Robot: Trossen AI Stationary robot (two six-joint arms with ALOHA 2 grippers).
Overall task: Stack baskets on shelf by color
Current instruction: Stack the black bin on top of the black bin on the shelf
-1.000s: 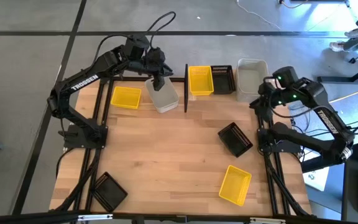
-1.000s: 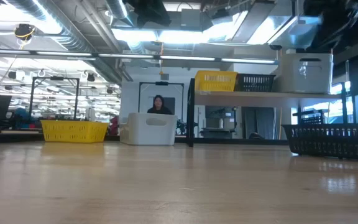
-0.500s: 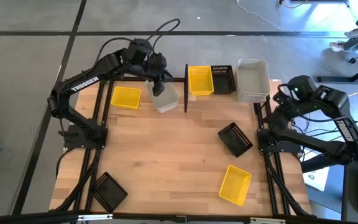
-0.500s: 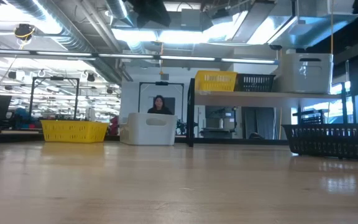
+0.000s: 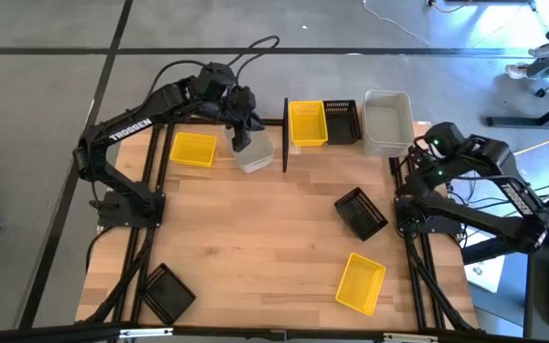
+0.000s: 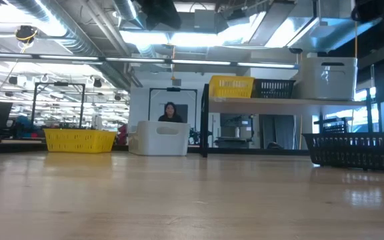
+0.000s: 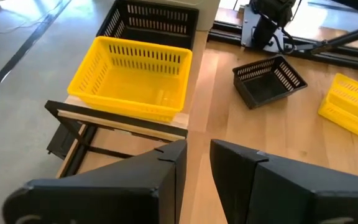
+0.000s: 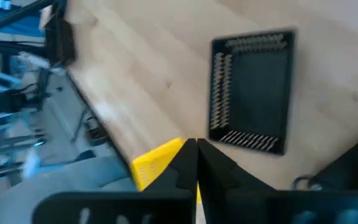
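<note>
The shelf (image 6: 265, 101) stands at the table's far edge and carries a yellow basket (image 5: 306, 124), a black basket (image 5: 341, 121) and a whitish basket (image 5: 387, 121) side by side. Left of its post (image 5: 285, 143), another whitish basket (image 5: 253, 154) and a yellow basket (image 5: 193, 149) rest on the table. My left gripper (image 7: 196, 168) hovers above that whitish basket, narrowly open, with nothing between its fingers. My right gripper (image 8: 196, 163) is shut on nothing, at the table's right edge just near of the shelf.
A black basket (image 5: 360, 211) and a yellow basket (image 5: 360, 283) lie on the table's right half. Another black basket (image 5: 165, 293) sits at the near left corner. Bare wood lies across the table's middle. A person (image 6: 171, 112) sits in the room beyond.
My right gripper has drawn away from the whitish basket on the shelf, toward the table's near right, and has rolled about its own axis. That basket stays on the shelf.
</note>
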